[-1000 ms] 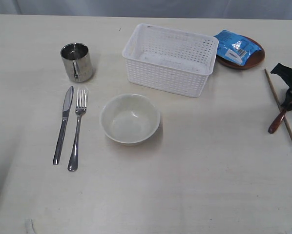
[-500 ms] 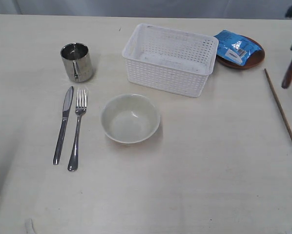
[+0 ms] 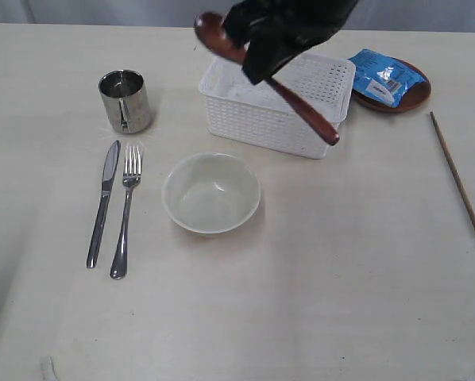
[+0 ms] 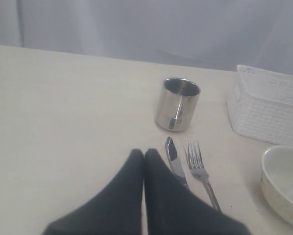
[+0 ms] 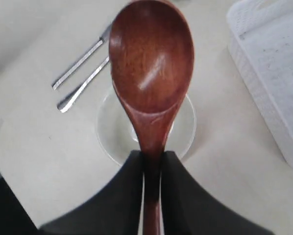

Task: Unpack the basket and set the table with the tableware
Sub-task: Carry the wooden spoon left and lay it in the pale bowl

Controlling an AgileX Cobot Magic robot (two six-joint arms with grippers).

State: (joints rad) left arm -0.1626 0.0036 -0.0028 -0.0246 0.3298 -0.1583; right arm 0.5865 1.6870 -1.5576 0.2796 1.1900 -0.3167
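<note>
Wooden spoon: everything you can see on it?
The wooden spoon is reddish-brown and glossy, with an oval bowl and a slim straight handle with a rounded end. It hangs tilted in the air, the right hand shut on its handle near the bowl; nothing else touches it. The right wrist view shows the cream bowl behind it; the exterior view shows it in front of the basket.

The exterior camera looks steeply down on the table (image 3: pixel 341 302). My left wrist camera sits low, facing the cup (image 4: pixel 178 104); the right looks down on the bowl (image 5: pixel 183 129), which all share.
</note>
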